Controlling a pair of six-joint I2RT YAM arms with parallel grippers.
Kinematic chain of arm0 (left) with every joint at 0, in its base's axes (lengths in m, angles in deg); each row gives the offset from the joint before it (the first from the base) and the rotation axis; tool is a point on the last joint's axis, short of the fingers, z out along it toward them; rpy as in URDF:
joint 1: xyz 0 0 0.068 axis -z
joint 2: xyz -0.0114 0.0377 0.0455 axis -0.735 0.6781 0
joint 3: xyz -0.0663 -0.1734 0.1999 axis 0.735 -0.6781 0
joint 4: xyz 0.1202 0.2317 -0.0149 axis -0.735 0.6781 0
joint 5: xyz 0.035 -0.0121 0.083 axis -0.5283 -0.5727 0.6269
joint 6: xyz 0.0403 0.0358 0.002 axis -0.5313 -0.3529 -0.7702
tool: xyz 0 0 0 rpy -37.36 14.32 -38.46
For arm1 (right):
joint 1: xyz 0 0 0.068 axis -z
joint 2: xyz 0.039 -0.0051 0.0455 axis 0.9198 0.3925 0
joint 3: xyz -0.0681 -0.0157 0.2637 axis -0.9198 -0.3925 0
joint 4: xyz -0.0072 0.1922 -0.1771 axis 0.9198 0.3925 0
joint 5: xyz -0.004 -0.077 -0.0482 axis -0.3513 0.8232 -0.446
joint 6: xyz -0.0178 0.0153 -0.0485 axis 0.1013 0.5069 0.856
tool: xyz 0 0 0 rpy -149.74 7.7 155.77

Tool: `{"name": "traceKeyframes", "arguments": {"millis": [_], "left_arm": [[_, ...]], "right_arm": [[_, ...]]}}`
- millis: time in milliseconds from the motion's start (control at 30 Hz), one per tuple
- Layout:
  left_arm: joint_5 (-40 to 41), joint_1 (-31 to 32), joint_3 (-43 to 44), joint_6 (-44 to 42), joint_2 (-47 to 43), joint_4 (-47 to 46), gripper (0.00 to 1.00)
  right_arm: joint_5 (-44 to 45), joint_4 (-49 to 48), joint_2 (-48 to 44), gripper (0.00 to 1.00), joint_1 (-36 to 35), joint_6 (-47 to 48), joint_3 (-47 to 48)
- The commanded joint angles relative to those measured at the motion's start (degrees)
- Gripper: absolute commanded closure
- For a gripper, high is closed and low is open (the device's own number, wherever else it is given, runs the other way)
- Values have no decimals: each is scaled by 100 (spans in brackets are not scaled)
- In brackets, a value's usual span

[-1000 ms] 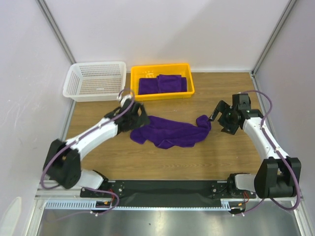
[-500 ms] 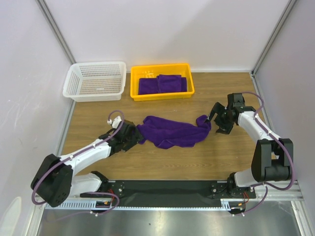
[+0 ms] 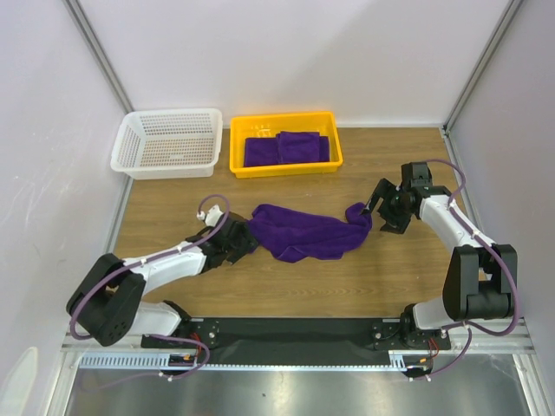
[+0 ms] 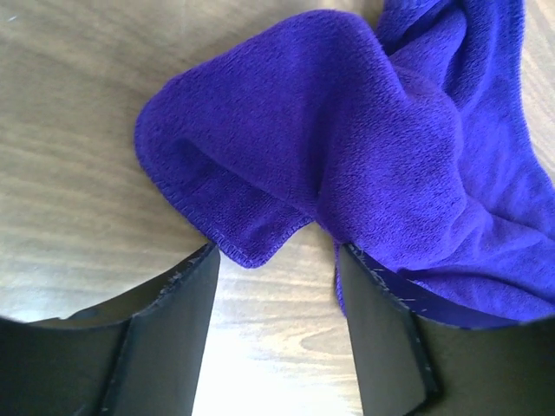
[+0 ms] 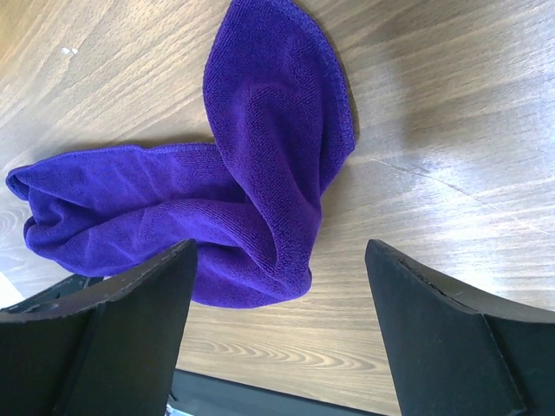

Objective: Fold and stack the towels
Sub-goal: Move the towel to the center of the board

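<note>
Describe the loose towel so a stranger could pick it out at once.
Start at the wooden table, in front of the yellow tray at its far edge. The towel lies crumpled across the table's middle, between the left end effector and the right end effector. Unlike the folded towels inside the tray, it is loose and wrinkled on bare wood.

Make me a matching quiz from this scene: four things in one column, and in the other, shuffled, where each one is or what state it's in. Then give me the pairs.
Column one:
1. white basket
2. yellow tray
3. crumpled towel
4. left gripper

Column two:
A. jaws apart at the crumpled towel's left corner
B. holds folded towels
C. at the far left, beside the tray
D. bunched on the wooden table, nearer the arms than the tray

Pairs: 1-C, 2-B, 3-D, 4-A
</note>
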Motion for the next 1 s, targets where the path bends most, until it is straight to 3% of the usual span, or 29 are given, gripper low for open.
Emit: {"name": "traceKeyframes", "arguments": {"millis": [0,100,300,333,400,533,667,967], "left_arm": [[126,35,-11,32,267,-150,38],[65,44,-46,15,443,-317,48],[231,44,15,-38,391,69,79],[275,35,15,-99,321,113,90],[389,44,24,-143,110,350,100],[574,44,33,-301,-294,736,100],[706,35,155,-442,-698,1324,100],[926,44,419,-416,-1367,2510,100]], "right_arm": [[-81,-180,-61,16,13,-57,114],[-143,-190,-8,17,-5,-93,53],[-186,-49,-8,21,-127,-84,-26],[-204,-23,-17,21,-180,-40,-44],[-239,135,-34,21,-242,12,-79],[-345,250,-209,23,-409,101,-359],[-608,136,-473,37,-628,13,-816],[-477,-505,-1247,38,-1305,-532,-1722]]}}
